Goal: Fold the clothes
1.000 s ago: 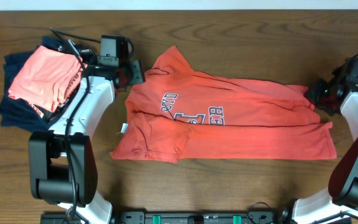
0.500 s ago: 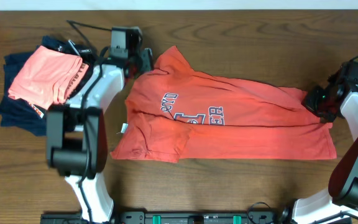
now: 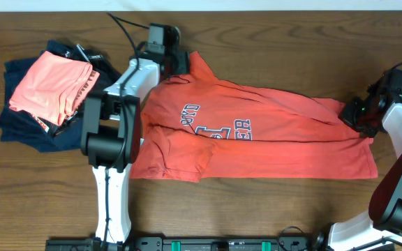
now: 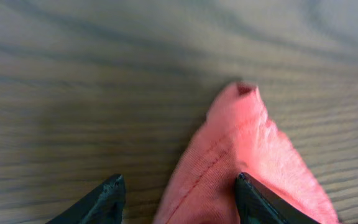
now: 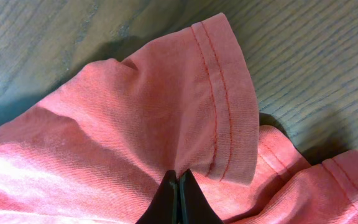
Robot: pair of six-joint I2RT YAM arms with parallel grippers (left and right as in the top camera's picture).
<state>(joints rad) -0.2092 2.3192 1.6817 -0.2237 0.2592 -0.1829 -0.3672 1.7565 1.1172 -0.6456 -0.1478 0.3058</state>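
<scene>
Far left, at 10 o'clock on the desk (image 3: 257,209), a salmon-pink garment (image 3: 47,87) sits on navy garments (image 3: 19,129); that pile isn't the target. The left claw (image 3: 176,59) is at the T-shirt's 11 o'clock. In the wrist view the left claw (image 4: 179,186) is wide open, its tips straddling the pointed fabric corner and gripping nothing. The T-shirt (image 3: 271,139) lies across mid-desk, long axis running 9 to 3 o'clock, lettering up, with one flap doubled over at 7 o'clock. It's rumpled, not flat. The right claw (image 3: 358,111) is at the shirt's 3 o'clock edge. Up close the right claw (image 5: 179,186) is closed tight, pinching a small ridge of cloth just below the stitched hem corner. Judgement: thin cotton, light, floppy and not fragile. It drapes and drags, so a one-point pull bunches it. Best holds look like the double-stitched hems and corners, which are thicker and less slippy. Pinching both ends and keeping tension should keep the fold clean.
</scene>
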